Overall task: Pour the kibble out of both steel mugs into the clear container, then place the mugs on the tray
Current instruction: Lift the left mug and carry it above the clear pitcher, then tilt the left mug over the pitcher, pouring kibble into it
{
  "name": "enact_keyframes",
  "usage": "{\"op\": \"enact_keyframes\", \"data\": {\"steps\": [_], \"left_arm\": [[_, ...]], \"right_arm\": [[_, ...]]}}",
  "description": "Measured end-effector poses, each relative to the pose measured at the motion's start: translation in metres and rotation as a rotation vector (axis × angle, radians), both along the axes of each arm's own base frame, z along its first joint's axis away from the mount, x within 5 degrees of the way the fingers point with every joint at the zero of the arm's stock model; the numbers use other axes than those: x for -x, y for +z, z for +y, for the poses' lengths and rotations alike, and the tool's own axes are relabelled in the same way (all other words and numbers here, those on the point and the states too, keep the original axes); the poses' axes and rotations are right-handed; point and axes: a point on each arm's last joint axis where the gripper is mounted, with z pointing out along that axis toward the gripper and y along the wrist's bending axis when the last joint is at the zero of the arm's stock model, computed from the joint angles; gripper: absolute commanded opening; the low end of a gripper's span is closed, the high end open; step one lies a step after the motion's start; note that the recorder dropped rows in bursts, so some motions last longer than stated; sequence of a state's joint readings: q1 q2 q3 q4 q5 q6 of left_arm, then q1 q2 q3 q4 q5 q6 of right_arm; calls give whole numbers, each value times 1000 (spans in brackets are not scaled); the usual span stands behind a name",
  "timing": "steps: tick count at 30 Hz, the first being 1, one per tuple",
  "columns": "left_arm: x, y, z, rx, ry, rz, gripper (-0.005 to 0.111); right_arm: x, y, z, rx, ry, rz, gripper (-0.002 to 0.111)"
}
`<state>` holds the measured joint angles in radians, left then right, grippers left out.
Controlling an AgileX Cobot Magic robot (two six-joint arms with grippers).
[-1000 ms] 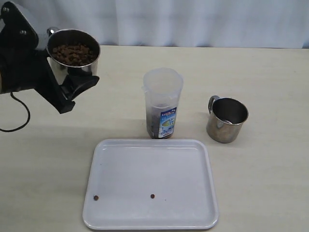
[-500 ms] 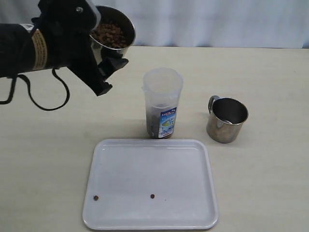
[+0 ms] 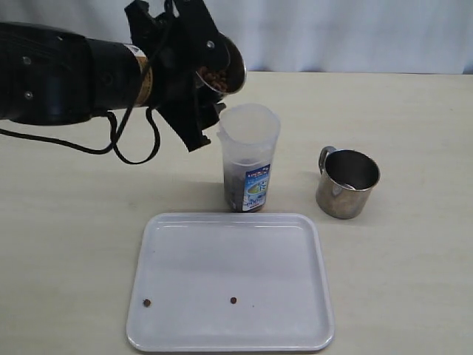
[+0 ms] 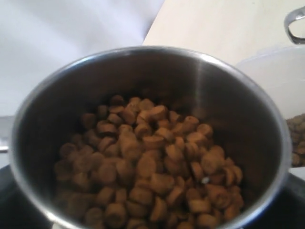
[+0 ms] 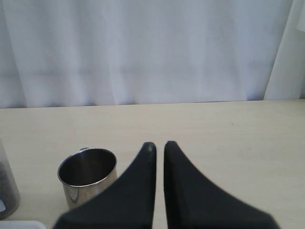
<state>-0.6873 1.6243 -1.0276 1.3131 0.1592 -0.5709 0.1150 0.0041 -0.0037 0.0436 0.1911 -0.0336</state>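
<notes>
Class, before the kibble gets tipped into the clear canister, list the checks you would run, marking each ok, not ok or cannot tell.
1. Shiny kibble-filled steel mug gripped and tilted: ok.
2. Its lip over the tall clear plastic container mouth: cannot tell.
3. Container upright, uncovered: ok.
4. Empty steel mug standing apart from it: ok.
5. Flat white plastic tray clean: not ok, two stray pellets lie on it.
6. Right gripper, fingers together, empty: ok.

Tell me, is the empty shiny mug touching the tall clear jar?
Apart. The exterior view shows a strip of bare table between the empty mug and the clear jar.
</notes>
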Motion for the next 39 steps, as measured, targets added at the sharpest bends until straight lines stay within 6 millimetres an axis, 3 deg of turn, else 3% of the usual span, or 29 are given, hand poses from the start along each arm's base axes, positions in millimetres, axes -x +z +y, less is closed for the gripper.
{"op": "enact_keyframes", "data": {"steps": [39], "left_arm": [[3,-7,-19,-311,-134,-215,0]], "right_arm": [[0,0,0,0,0,0,5]]}}
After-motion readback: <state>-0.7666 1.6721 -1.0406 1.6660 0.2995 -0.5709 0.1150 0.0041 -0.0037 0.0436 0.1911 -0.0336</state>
